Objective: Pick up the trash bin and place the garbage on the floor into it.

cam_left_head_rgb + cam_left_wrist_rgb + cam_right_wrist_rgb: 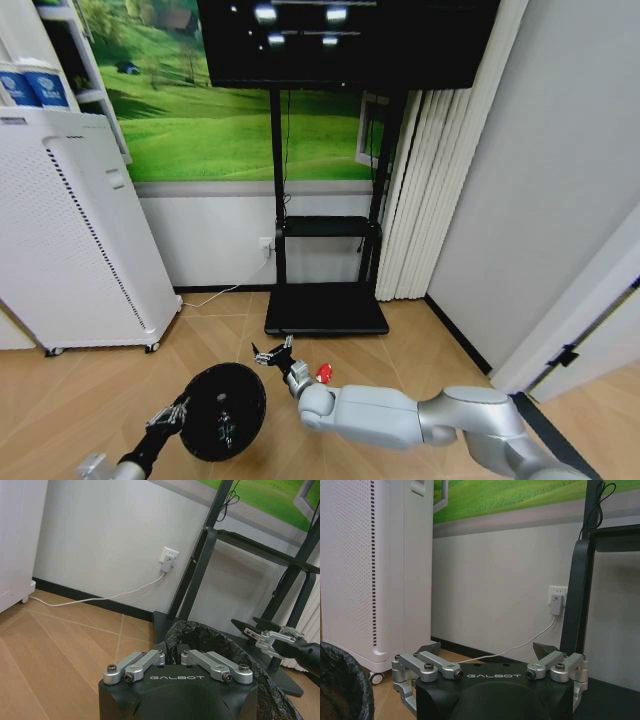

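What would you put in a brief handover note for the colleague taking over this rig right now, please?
Left gripper: shut on the rim of the trash bin, holding it low in front of the robot; the bin is lined with a black bag and something small lies inside.
Right gripper: open and empty, just beyond the bin, in front of the TV stand base.
Garbage: one red piece lies on the floor beside the right wrist.
Done: bin picked up.
Left: collect the red piece; I cannot see any other garbage on the floor from here.
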Tool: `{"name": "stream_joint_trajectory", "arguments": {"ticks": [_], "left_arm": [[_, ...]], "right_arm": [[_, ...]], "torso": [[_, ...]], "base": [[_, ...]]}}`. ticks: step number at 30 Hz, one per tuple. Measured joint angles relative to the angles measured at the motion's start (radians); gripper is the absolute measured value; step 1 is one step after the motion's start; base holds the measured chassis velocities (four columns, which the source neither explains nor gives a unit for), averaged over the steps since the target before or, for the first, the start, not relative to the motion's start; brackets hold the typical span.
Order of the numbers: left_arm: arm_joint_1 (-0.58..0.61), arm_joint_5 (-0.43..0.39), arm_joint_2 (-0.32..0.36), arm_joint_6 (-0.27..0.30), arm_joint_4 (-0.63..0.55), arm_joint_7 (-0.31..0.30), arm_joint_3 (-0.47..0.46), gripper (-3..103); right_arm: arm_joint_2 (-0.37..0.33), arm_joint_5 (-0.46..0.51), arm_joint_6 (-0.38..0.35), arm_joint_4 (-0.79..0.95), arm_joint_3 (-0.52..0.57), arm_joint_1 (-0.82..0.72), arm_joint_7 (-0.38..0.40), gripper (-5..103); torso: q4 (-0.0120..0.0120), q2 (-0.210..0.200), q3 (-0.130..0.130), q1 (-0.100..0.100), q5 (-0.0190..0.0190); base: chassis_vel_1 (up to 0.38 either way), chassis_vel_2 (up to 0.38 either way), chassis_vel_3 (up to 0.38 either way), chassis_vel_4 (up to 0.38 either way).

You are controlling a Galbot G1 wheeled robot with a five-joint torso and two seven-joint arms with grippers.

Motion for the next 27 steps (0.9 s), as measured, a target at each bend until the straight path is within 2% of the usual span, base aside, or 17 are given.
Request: {"name": "stream_joint_trajectory", "arguments": {"ticks": [5,7,8,11,13,16,18,19,20,21,23,24,25,27], "left_arm": [[0.006,0.003,0.000,-0.001,-0.012,0.002,-0.001,8],[0.010,0.009,-0.004,-0.003,-0.016,0.002,0.001,8],[0.010,0.009,-0.004,-0.003,-0.016,0.002,0.001,8],[0.015,0.014,-0.009,-0.009,-0.018,0.001,0.000,8],[0.036,0.025,-0.022,-0.018,-0.023,-0.002,-0.011,8],[0.045,0.026,-0.027,-0.022,-0.024,-0.002,-0.017,8],[0.092,0.031,-0.045,-0.042,-0.011,0.018,-0.043,8],[0.092,0.031,-0.045,-0.042,-0.011,0.018,-0.043,8],[0.106,0.031,-0.052,-0.048,-0.004,0.029,-0.053,8],[0.114,0.031,-0.058,-0.054,0.002,0.037,-0.059,8],[0.118,0.032,-0.061,-0.056,0.005,0.042,-0.061,8],[0.121,0.032,-0.071,-0.063,0.014,0.051,-0.062,8],[0.121,0.032,-0.071,-0.063,0.014,0.051,-0.062,8],[0.122,0.036,-0.084,-0.067,0.024,0.062,-0.057,8]], "right_arm": [[-0.001,-0.020,0.011,-0.009,0.003,-0.007,0.003,100],[-0.004,-0.083,0.007,-0.022,0.013,-0.017,0.024,100],[-0.004,-0.083,0.007,-0.022,0.013,-0.017,0.024,100],[-0.008,-0.119,-0.021,-0.021,0.023,-0.028,0.057,100],[-0.017,-0.148,-0.062,-0.005,0.037,-0.051,0.115,100],[-0.021,-0.152,-0.067,-0.002,0.040,-0.060,0.126,100],[-0.070,-0.142,-0.084,0.002,0.064,-0.115,0.159,100],[-0.070,-0.142,-0.084,0.002,0.064,-0.115,0.159,100],[-0.110,-0.143,-0.084,0.002,0.068,-0.136,0.156,100],[-0.152,-0.149,-0.083,0.000,0.066,-0.146,0.142,100],[-0.178,-0.160,-0.082,-0.002,0.063,-0.149,0.130,100],[-0.230,-0.199,-0.077,-0.021,0.053,-0.147,0.102,100],[-0.230,-0.199,-0.077,-0.021,0.053,-0.147,0.102,100],[-0.289,-0.261,-0.065,-0.051,0.034,-0.116,0.060,100]], "torso": [[-0.0002,0.000,0.000,0.000,0.0002],[-0.0002,0.000,0.000,0.000,0.0003],[-0.0002,0.000,0.000,0.000,0.0003],[-0.0004,0.000,0.000,0.000,0.0002],[-0.0009,0.000,0.000,0.001,0.0002],[-0.0010,0.000,0.000,0.001,-0.0002],[0.0004,0.000,0.000,0.000,0.0002],[0.0004,0.000,0.000,0.000,0.0002],[0.0004,0.000,0.000,0.000,0.0003],[0.0002,0.000,0.000,0.000,0.0006],[0.0000,0.000,0.000,0.000,0.0006],[-0.0004,0.000,0.000,0.000,0.0002],[-0.0004,0.000,0.000,0.000,0.0002],[-0.0006,0.000,0.000,0.000,0.0006]], "base": [[-0.246,0.111,0.267,-0.102],[-0.313,0.157,0.276,-0.174],[-0.313,0.174,0.263,-0.174],[-0.273,0.185,0.265,-0.175],[-0.128,0.116,0.116,-0.136],[-0.084,0.103,0.039,-0.095],[0.046,0.066,0.020,0.014],[0.080,0.036,0.020,0.040],[0.076,-0.043,-0.029,0.040],[0.076,-0.054,-0.052,0.031],[0.065,-0.054,-0.052,0.034],[0.011,-0.067,-0.053,0.014],[0.011,-0.067,-0.053,0.014],[-0.001,-0.030,-0.019,0.007]]}}
